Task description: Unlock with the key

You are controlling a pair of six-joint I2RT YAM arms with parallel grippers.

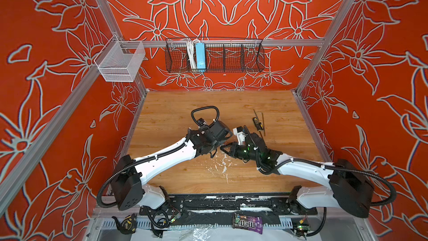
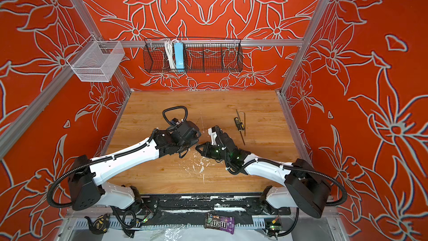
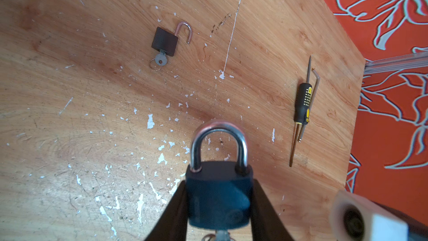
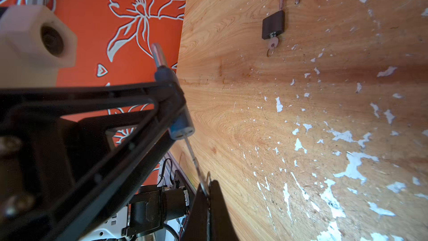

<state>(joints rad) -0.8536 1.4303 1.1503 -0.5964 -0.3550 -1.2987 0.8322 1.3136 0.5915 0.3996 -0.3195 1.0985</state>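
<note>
The space was enclosed by orange-red walls [image 1: 231,8] printed with pale flower outlines and framed by aluminium rails [image 1: 289,42]. A black wire basket [image 1: 231,62] and a white mesh basket [image 1: 115,66] were hung from the rails. The wooden tabletop [image 1: 176,107] was flecked with white chips

Bright, even light fills both top views, leaving only soft shadows under the arms on the worktop [image 1: 208,103]. In the left wrist view a pale sheen crosses the wood, and the close padlock [image 3: 218,195] is soft, with glare on its shackle. In the right wrist view the near key [image 4: 192,155] blurs, and the grain bows towards the edges.
</note>
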